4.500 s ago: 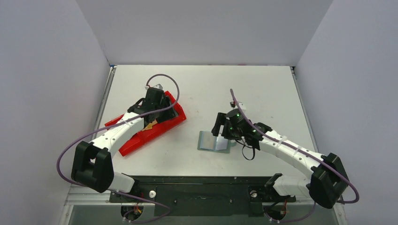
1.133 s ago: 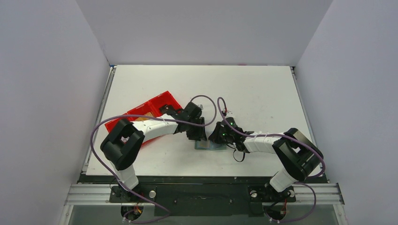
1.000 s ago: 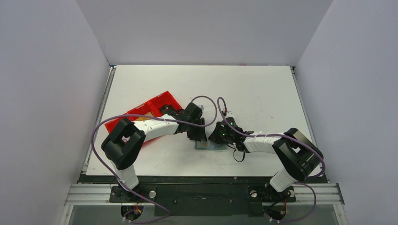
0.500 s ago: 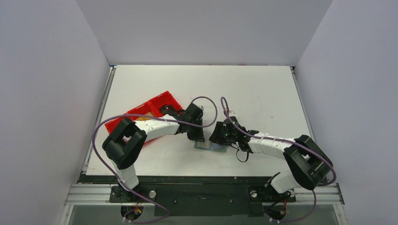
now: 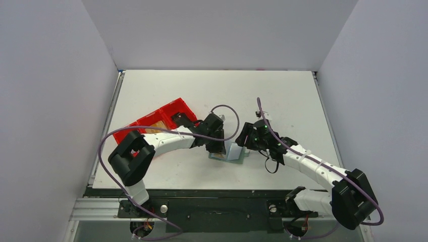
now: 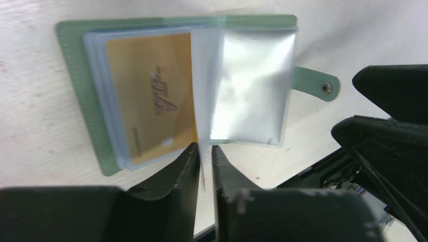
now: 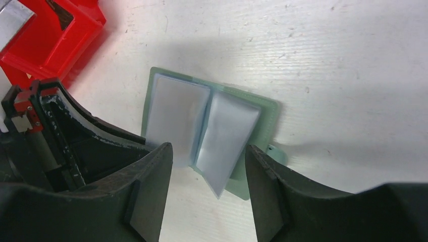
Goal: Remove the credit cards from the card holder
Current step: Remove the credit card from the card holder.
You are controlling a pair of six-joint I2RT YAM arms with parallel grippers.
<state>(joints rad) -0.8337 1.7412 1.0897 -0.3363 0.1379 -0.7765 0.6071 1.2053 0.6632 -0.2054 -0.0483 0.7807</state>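
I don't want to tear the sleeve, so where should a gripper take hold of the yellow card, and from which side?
Probably take the yellow card by the short edge nearest the left gripper, coming in low and flat from that side. It lies flat, face up, in the open card holder, so a top pinch finds no thickness. Where its sleeve opens I cannot tell.

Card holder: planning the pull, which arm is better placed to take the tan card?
Left, probably: left fingers pinch the clear sleeve beside the tan card; right fingers hang open, holding nothing.

walls (image 5: 217,30): 3, pale grey | table (image 5: 282,91): white, scuffed
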